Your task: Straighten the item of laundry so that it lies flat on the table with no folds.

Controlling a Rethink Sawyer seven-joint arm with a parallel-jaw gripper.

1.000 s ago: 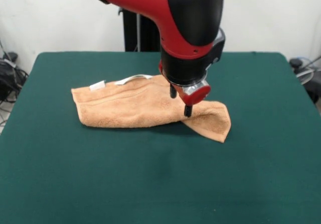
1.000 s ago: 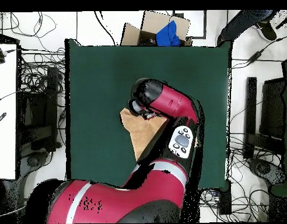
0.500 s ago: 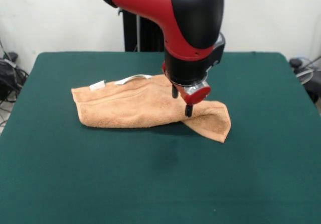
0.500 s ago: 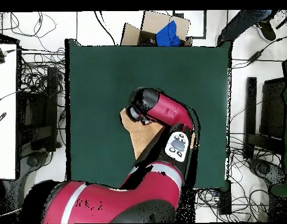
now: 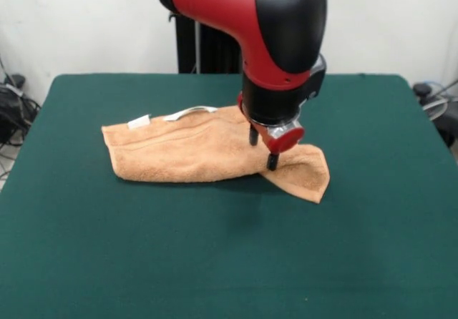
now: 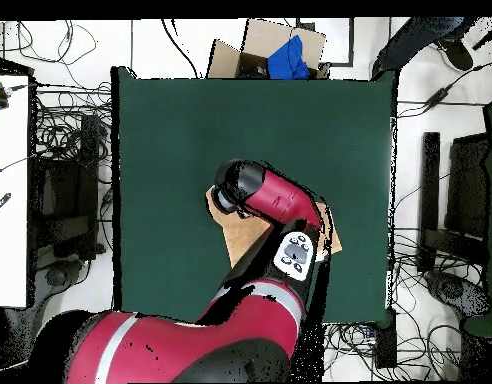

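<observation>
The orange-tan towel (image 5: 193, 147) lies folded over on the dark green table (image 5: 215, 254), with white tags at its far left edge and a folded flap pointing out at its right end. My gripper (image 5: 262, 149) hangs over the towel's right part, just left of the flap. Its two black fingers stand apart with nothing between them, and the lower tip is close to the cloth. In the overhead view the arm covers the gripper and most of the towel (image 6: 242, 236); the table (image 6: 190, 130) shows around it.
The black pedestal (image 5: 197, 47) stands behind the table's far edge. In the overhead view a cardboard box with a blue thing (image 6: 272, 50) lies past the table's top edge, a person's leg (image 6: 430, 35) shows at top right, and cables lie all round.
The arm has drifted slightly to the right in the front view, toward the towel's flap. The towel has not moved.
</observation>
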